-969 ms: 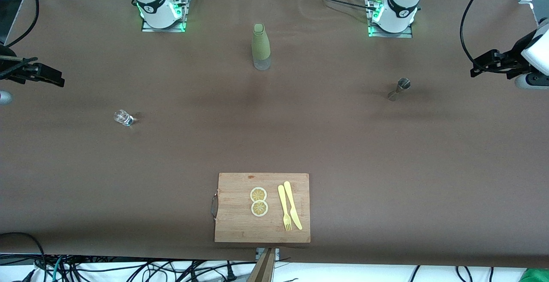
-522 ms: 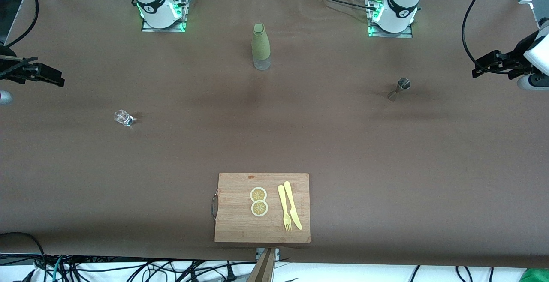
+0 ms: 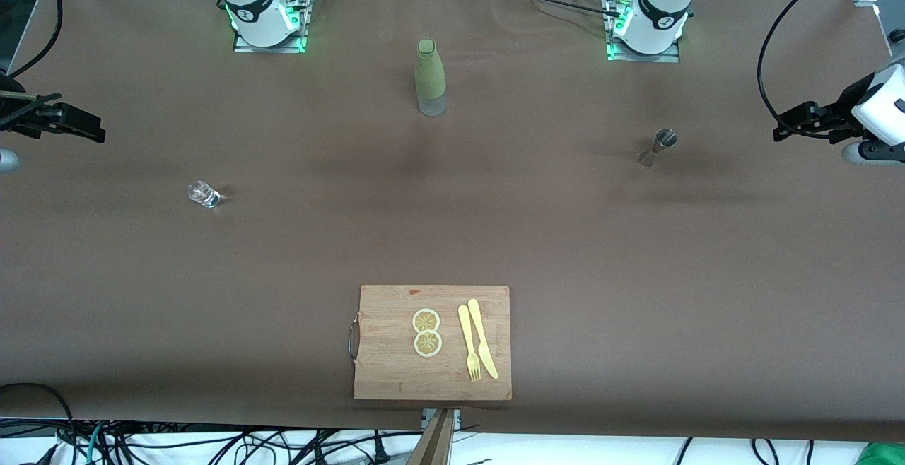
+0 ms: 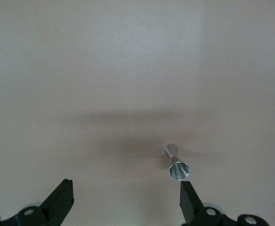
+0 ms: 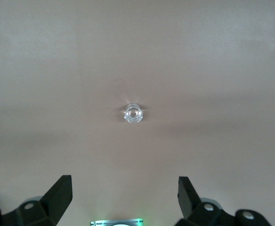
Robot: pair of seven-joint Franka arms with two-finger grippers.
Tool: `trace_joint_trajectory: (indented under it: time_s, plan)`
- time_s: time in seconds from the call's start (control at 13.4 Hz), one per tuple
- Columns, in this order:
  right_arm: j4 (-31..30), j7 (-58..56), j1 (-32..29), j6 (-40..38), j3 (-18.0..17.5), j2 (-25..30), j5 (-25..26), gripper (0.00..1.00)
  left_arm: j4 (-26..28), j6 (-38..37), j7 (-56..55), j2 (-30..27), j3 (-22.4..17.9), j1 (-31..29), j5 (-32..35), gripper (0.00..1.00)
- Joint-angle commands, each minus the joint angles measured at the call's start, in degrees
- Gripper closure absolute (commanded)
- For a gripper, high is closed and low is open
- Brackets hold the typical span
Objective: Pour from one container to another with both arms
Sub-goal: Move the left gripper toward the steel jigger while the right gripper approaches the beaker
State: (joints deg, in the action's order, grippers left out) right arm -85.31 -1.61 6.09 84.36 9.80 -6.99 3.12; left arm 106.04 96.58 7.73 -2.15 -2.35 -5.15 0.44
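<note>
The silvery jigger (image 3: 659, 147) stands upright on the brown table toward the left arm's end. In the left wrist view the jigger (image 4: 176, 165) shows its round rim, close to one fingertip but outside the gap. My left gripper (image 3: 785, 126) (image 4: 126, 184) hovers open and empty over that end of the table. The small clear glass (image 3: 203, 193) (image 5: 133, 113) stands toward the right arm's end. My right gripper (image 3: 88, 129) (image 5: 124, 180) hangs open and empty over the table's edge there, well apart from the glass.
A tall olive-green bottle (image 3: 430, 78) stands mid-table between the two arm bases. A wooden cutting board (image 3: 385, 366), nearest the front camera, carries two lemon slices (image 3: 426, 332) and a yellow fork and knife (image 3: 477, 348). Cables hang by both table ends.
The left arm's hand has shifted slightly, sitting a little lower in the front view. The right gripper, jigger and glass have not moved.
</note>
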Motion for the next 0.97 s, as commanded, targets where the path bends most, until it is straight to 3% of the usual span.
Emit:
trace_joint_trajectory:
  time_s: [0.0, 0.6, 0.89]
  plan:
    - [-0.2, -1.0, -0.3, -0.5, -0.2, 0.5, 0.8, 0.0, 3.0, 4.5, 7.0, -0.2, 0.2, -1.7, 0.0, 0.0]
    - [-0.4, -2.1, -0.2, -1.4, -0.3, -0.4, 0.7, 0.0, 4.2, 11.4, 28.6, 5.0, 0.2, -7.5, -2.8, 0.0]
    - [-0.2, -15.3, -2.3, -1.0, -0.1, -0.7, 4.5, 0.0, 4.6, 12.6, 45.6, 8.1, 0.2, -11.5, -6.5, 0.0]
